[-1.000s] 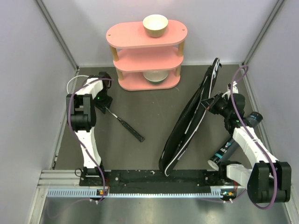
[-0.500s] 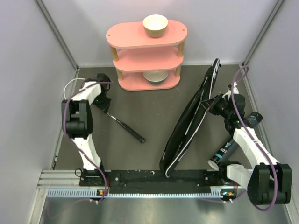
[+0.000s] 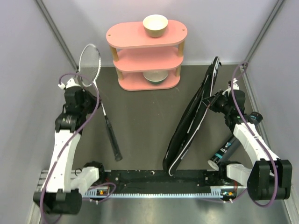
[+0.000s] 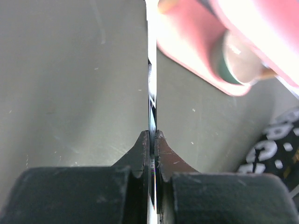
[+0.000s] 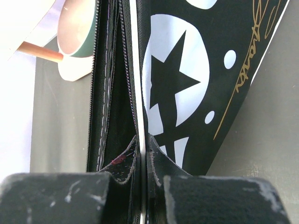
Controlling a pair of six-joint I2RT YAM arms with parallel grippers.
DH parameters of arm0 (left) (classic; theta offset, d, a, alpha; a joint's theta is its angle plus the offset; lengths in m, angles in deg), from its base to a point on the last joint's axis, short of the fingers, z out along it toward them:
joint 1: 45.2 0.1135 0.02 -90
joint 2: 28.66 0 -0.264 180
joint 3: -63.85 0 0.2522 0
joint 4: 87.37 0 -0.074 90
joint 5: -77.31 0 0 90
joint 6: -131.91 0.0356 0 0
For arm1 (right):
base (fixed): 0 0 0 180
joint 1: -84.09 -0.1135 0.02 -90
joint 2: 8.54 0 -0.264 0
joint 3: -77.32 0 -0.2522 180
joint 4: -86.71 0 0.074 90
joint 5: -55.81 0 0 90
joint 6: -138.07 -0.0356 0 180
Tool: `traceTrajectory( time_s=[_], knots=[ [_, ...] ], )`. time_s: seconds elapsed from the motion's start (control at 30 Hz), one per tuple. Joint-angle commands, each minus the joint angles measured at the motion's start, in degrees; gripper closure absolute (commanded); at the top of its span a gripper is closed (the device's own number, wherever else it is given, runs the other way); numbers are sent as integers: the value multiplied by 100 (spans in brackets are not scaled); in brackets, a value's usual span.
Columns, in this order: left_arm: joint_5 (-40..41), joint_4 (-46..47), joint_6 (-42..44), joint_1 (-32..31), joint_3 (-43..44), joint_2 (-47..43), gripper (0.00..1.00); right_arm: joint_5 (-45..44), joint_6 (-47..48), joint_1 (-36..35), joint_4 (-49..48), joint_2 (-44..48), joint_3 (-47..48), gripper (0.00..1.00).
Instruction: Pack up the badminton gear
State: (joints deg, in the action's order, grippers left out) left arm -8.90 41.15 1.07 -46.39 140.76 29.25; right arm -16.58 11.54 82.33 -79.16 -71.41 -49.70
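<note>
— Which step is the robot working on?

— Judging by the scene, it is loading a racket. The left tool (image 4: 152, 140) is pinching the thin shaft of the racket (image 3: 112, 140), jaws nearly together. The strung head is leaning up toward the back wall and the grip end is pointing down at the desk (image 3: 145, 116). Whether that end is touching the desk is not clear.

— And the other arm?

— The right tool (image 5: 142, 142) is clamping one zippered lip of the bag (image 3: 189, 128), which is standing on edge on the right half of the desk. It seems to be holding the mouth open.

— So what is the next move asking for?

— Probably carrying the racket across, lining it up with the bag's long axis, and sliding it in along the zipper line.

— Is there room for that?

— The middle of the desk is lying bare between them. The racket head is sitting close to the wall corner and to the pink shelf (image 3: 140, 35), so a swing could clip either. The black tube (image 3: 226, 150) is lying just beside the right arm, behind the bag and out of the path.
</note>
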Motion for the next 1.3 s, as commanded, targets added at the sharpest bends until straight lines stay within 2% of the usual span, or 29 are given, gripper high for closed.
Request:
traceTrajectory(
  time_s=[0.0, 0.13, 0.33, 0.53, 0.6, 0.67, 0.73, 0.77, 0.8, 0.87, 0.9, 0.93, 1.0, 1.03, 1.13, 1.27],
  knots=[
    [-1222, 1239, 902, -4, -348, -947, 100, -117, 129, -26, -274, -76, 489, 100],
    [-1442, 1223, 1200, -22, -85, -1501, 100, -152, 164, -26, -221, -155, 604, 100],
    [-2127, 1493, 1105, -127, 654, -1388, 100, -161, 155, -26, -194, -190, 709, 100],
    [-4006, 2916, 903, -443, 645, -1133, 100, -240, 164, -26, -133, -173, 841, 100],
    [-4500, 2998, 885, -671, 733, -915, 100, -301, 155, -26, -89, -190, 920, 100],
    [-4484, 2684, 1042, -1134, 917, -764, 100, -477, 112, -26, -45, -173, 990, 100],
    [-3486, 2192, 1621, -1680, 1058, -615, 100, -854, -11, -26, 138, -164, 1017, 100],
    [-2968, 1720, 1858, -2361, 1215, -562, 100, -995, -186, -26, 270, -147, 1052, 100],
    [-2024, 1567, 2269, -2716, 1269, -440, 100, -1100, -266, -26, 324, -155, 1070, 100],
    [-1165, 1138, 2518, -3584, 1418, -264, 100, -1504, -528, -26, 534, -181, 1140, 100],
    [-526, 1048, 2711, -3833, 1471, -54, 100, -1697, -591, -17, 657, -208, 1158, 100],
    [-111, 934, 2782, -4314, 1541, 53, 100, -1734, -635, -26, 710, -225, 1184, 100],
    [558, 836, 3071, -4792, 1542, 325, 100, -1988, -811, -26, 798, -261, 1202, 100],
    [1188, 845, 3186, -5264, 1533, 422, 100, -2050, -925, -9, 842, -278, 1210, 100],
    [2410, 766, 3661, -5977, 1568, 887, 100, -2051, -1101, 44, 974, -445, 1333, 100],
    [3591, 783, 4301, -6463, 1472, 1415, 100, -1788, -1172, 141, 1071, -691, 1597, 100]
  ],
)
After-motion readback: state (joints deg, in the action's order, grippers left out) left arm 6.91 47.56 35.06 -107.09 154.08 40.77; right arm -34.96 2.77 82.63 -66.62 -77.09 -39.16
